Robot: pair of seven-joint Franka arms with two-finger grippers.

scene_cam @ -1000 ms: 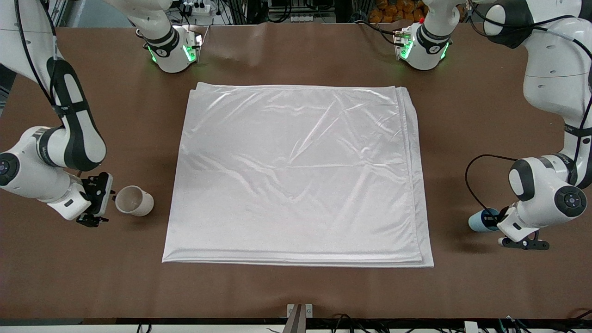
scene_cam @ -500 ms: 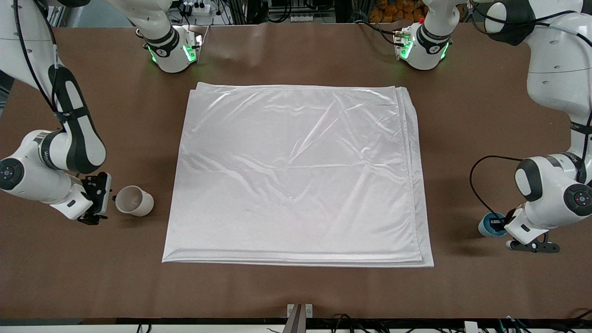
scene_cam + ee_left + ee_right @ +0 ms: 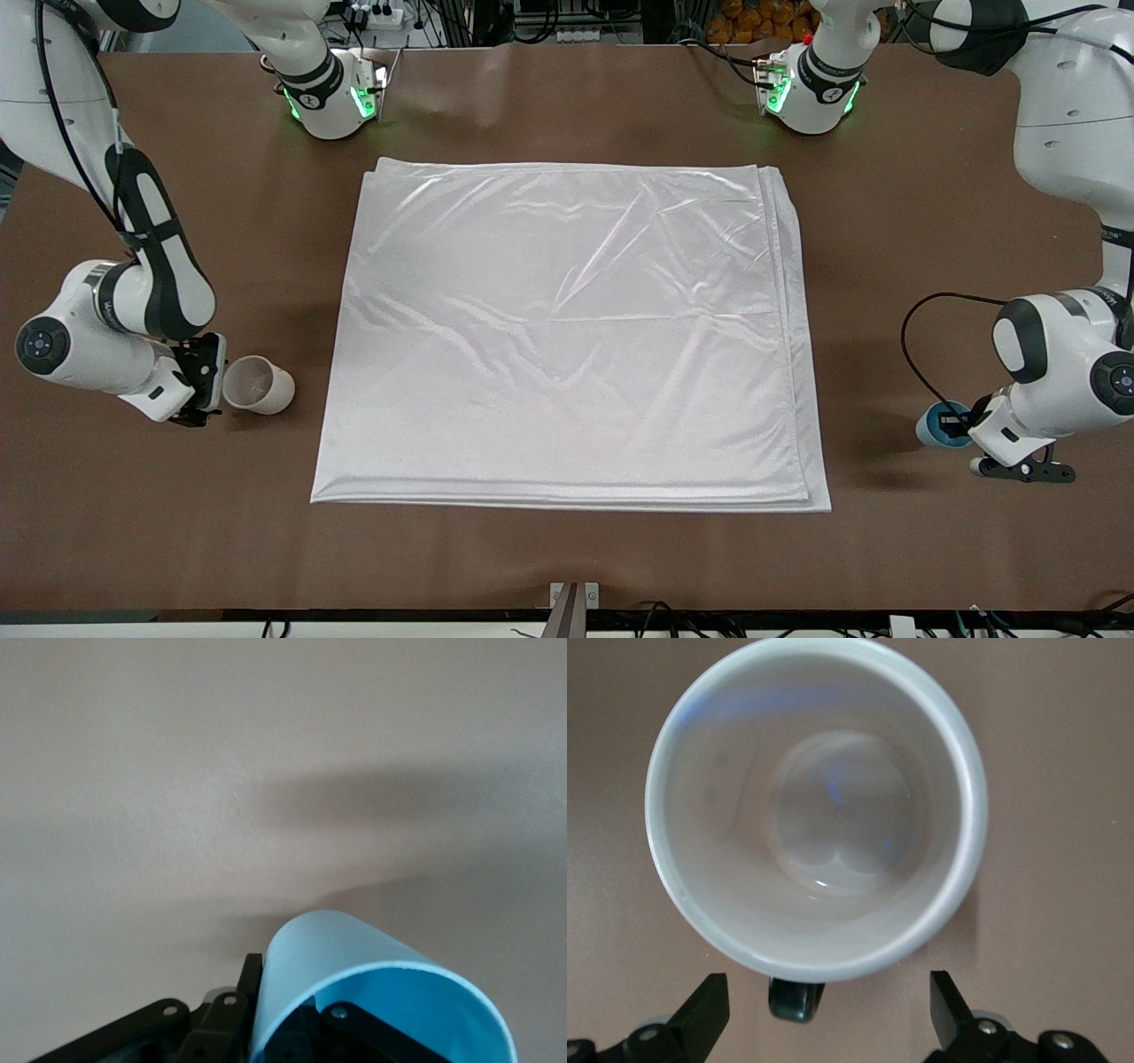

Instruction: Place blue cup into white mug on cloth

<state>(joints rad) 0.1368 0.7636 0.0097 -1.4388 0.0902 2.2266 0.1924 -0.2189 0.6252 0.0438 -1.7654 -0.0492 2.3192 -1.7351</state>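
Hardly anything of the job looks done yet: the cloth (image 3: 567, 337) lies spread in the middle of the table with nothing on it, and both vessels are off it at its two ends, the mug on the bare brown table (image 3: 567, 558) and the cup held up in the left gripper. The white mug (image 3: 258, 385) stands upright just off the cloth's edge toward the right arm's end, its mouth turned up near the right gripper (image 3: 205, 390), which sits low right beside it. In the right wrist view the mug (image 3: 815, 806) fills the frame mouth-on, its dark handle (image 3: 796, 999) between the two spread fingers (image 3: 700, 1014), so that gripper is open and holds nothing. At the left arm's end, the left gripper (image 3: 961, 425) has the blue cup (image 3: 935, 425) by the wall, one finger inside the rim and one outside, as its wrist view shows (image 3: 381, 992). I judge the grasp of the mug, the carry to the cloth and the nesting all remain.
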